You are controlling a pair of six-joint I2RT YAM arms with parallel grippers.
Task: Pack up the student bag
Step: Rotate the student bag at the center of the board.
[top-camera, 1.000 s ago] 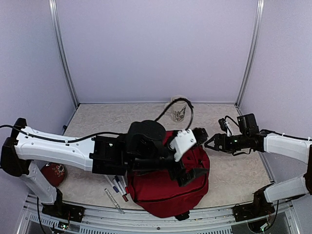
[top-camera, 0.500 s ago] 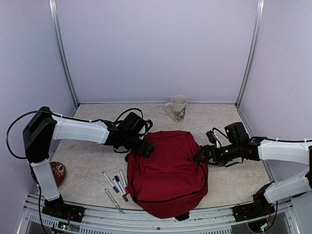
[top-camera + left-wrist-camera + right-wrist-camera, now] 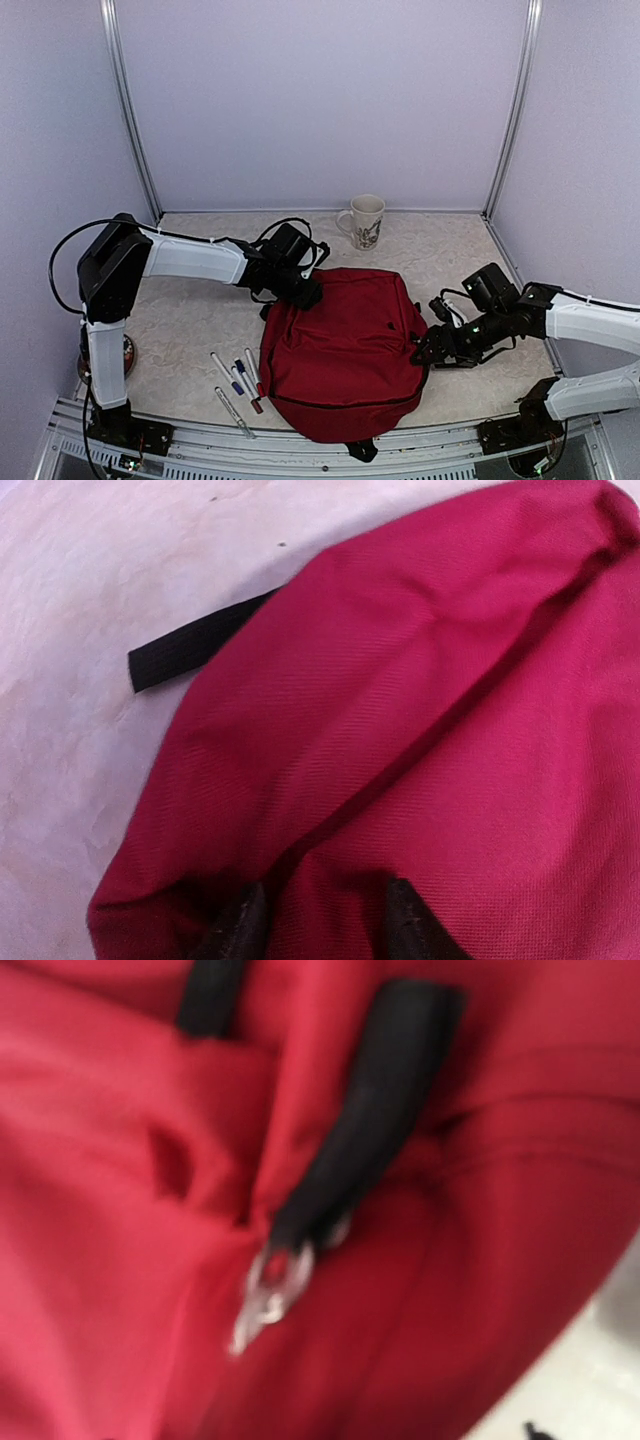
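Zipper work is what we are starting, we are guessing. The bag (image 3: 340, 350) is lying flat in the middle of the table (image 3: 180, 320), near the front edge. It is looking shut, so nothing is going in until it is open.

We are reaching in from both sides. Our left gripper (image 3: 305, 292) is sitting on the far left corner of the bag. Its fingers (image 3: 240, 930) are about half closed and are closing on a bump of red cloth between them. Our right gripper (image 3: 425, 352) is touching the right edge of the bag. We are not seeing its fingers well, but it is wide open. Its camera is looking at a shiny zipper pull (image 3: 268, 1290) hanging under a black loop (image 3: 370, 1120), but that picture is blurry.

To do this well, we are thinking the left side should be holding the cloth tight, so the bag is not sliding. The right side should be grabbing the small pull, not the loop or loose cloth, and then following the zipper line slowly. If the cloth is bunching up, the zipper may be sticking.

The pens (image 3: 238, 380) are lying just left of the bag, so we should be taking care not to knock them. The mug (image 3: 367, 220) is standing at the back, well apart.
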